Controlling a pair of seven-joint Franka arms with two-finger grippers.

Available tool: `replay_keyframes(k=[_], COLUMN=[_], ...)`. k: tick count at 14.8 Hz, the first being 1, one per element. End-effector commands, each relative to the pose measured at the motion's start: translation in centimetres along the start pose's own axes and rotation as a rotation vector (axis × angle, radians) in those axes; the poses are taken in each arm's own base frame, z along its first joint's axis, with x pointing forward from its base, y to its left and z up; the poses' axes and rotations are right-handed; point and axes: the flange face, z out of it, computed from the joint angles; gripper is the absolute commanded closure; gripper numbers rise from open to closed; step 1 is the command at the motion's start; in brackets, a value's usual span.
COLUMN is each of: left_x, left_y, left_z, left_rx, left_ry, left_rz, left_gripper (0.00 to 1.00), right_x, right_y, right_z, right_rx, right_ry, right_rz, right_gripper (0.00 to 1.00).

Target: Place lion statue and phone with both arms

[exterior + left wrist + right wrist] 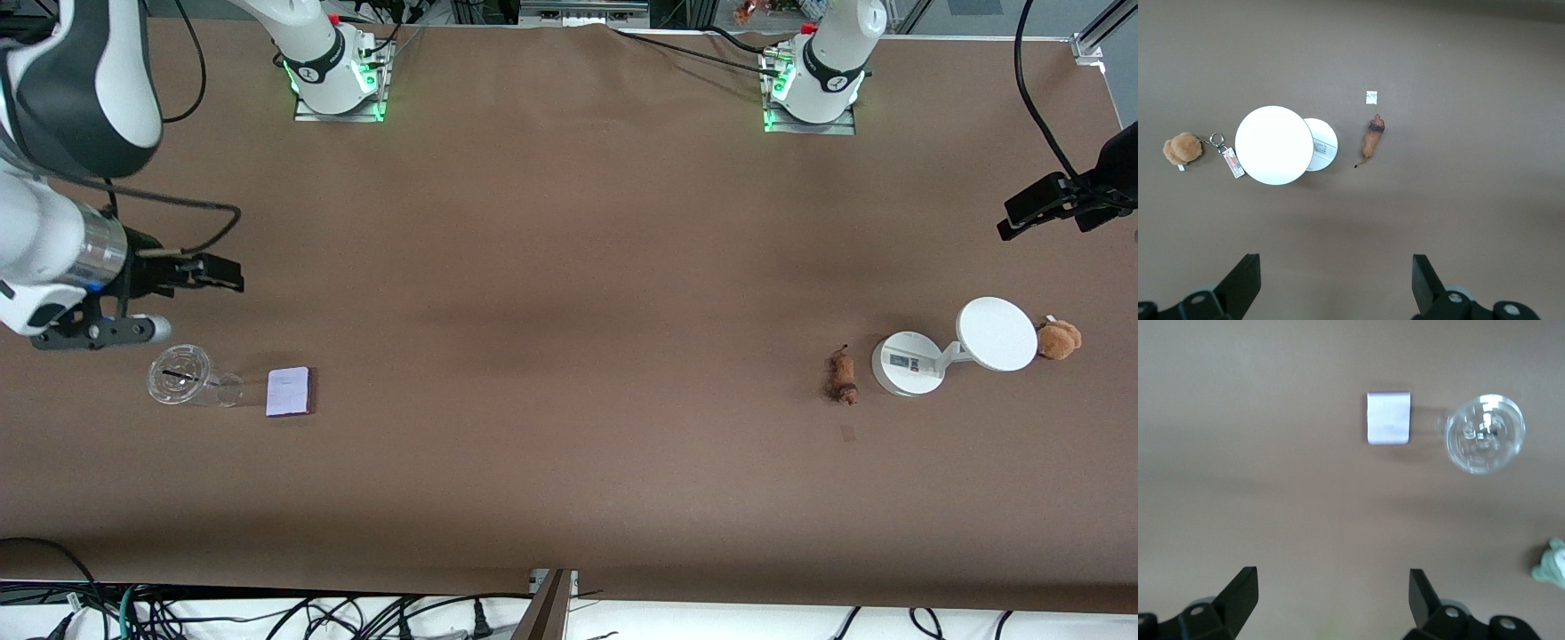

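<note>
Hanging empty, left gripper [1331,283] and right gripper [1331,603] spread wide above the table [569,267]

White arms [53,240], black joint covers, silver wrist ring, black claws, green-lit bases [338,84].

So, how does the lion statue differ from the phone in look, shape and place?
The lion statue is orange-brown with a darker band; the phone is pale lavender-white. The lion statue is small and long in shape, the phone a flat, larger rectangle. The lion statue lies beside the white stand at the left arm's end, the phone beside the clear cup at the right arm's end. Both rest on the table, untouched.
</note>
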Motion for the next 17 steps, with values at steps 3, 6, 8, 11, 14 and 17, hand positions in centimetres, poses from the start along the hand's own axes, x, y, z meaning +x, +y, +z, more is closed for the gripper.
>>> replay_keyframes(k=[3, 6, 8, 11, 14, 17], left_x=[-0.4, -0.5, -0.4, -0.4, -0.4, -0.5], left_y=[1.1, 0.7, 0.5, 1.0, 0.9, 1.2], left_z=[-0.4, -0.2, -0.2, -0.1, 0.0, 0.5], left_rx=[0.021, 0.015, 0.007, 0.015, 0.025, 0.027], left_ry=[-0.042, -0.059, -0.060, -0.059, -0.061, -0.076], left_rz=[0.022, 0.019, 0.018, 0.017, 0.030, 0.035], left_gripper=[0.00, 0.00, 0.00, 0.00, 0.00, 0.00], right_x=[-5.4, -8.3, -8.5, -7.3, -7.0, -6.9], right_y=[1.3, 1.9, 2.0, 1.7, 0.9, 0.4], right_z=[-5.4, -7.0, -7.1, -6.2, -6.1, -5.9], right_rx=[-0.066, -0.047, -0.043, -0.042, -0.046, -0.051], right_ry=[0.071, 0.099, 0.093, 0.078, 0.079, 0.075], right_rz=[-0.024, -0.026, -0.026, -0.028, -0.041, -0.050], right_gripper=[0.00, 0.00, 0.00, 0.00, 0.00, 0.00])
